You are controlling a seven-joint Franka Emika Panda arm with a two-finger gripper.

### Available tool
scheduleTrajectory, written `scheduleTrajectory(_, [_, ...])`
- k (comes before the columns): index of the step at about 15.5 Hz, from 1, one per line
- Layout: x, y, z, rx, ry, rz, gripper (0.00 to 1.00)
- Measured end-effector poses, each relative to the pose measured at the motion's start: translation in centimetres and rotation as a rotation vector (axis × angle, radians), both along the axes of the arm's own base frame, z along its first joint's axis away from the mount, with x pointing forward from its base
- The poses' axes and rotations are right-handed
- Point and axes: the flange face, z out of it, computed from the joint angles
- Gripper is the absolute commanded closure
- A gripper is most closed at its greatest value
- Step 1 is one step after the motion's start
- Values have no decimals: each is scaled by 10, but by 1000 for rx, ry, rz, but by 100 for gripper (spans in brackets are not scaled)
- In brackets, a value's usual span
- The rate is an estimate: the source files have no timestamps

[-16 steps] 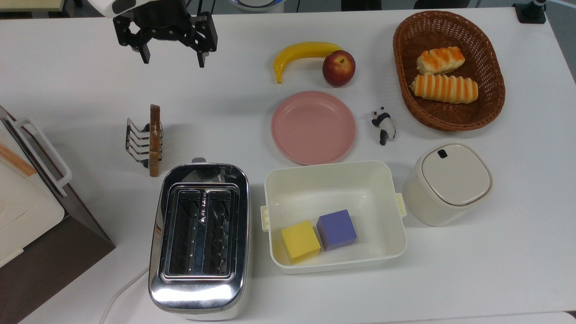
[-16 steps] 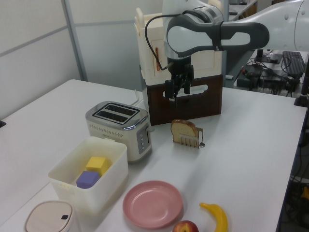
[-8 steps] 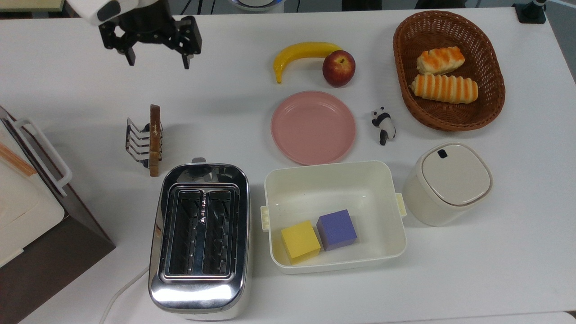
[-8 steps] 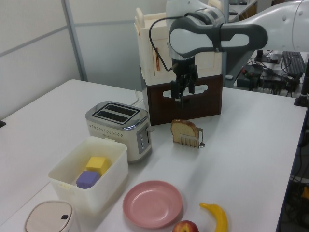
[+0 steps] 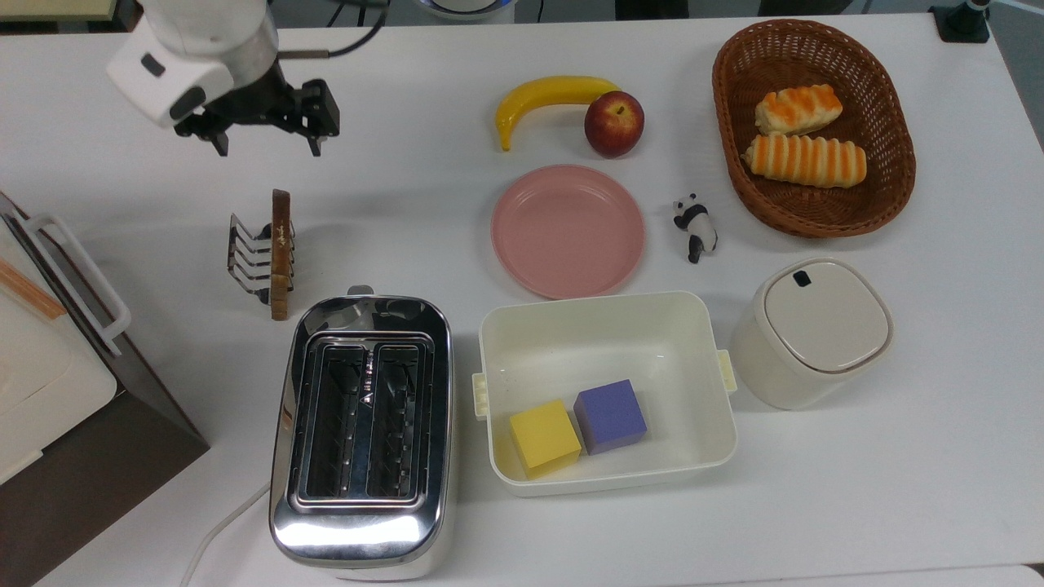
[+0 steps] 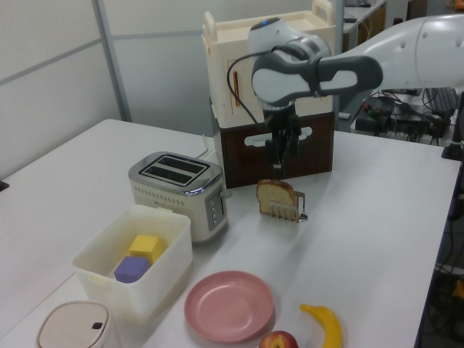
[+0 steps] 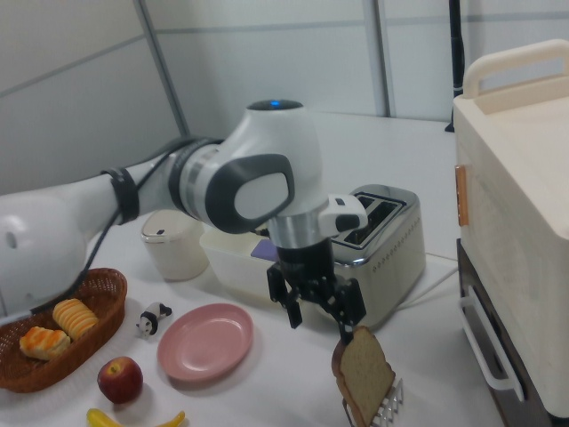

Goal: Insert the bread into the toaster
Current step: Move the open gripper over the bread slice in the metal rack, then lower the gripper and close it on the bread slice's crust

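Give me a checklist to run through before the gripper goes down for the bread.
1. Gripper open: ok, fingers spread with nothing between them.
2. Bread within reach of a grasp: ok, it stands upright on edge at the end of the wire rack, top crust exposed.
3. Gripper lined up over the bread: not ok in the top view, it sits short of the slice toward the picture's top.
4. Toaster slots free: ok, both look empty.
5. Path from rack to toaster: ok, the two stand close together with bare table around them.
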Motion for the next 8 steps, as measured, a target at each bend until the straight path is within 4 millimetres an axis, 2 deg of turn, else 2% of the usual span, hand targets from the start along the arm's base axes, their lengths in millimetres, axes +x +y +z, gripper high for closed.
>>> scheduleTrajectory(3, [9, -2, -19, -5, -2, 6, 0])
scheduleTrajectory(4, [11, -3, -24, -4, 1, 7, 3])
scheduleTrajectory(6, [13, -3, -32, -4, 6, 10, 18])
scheduleTrajectory(8, [17, -4, -36, -7, -6, 13, 21])
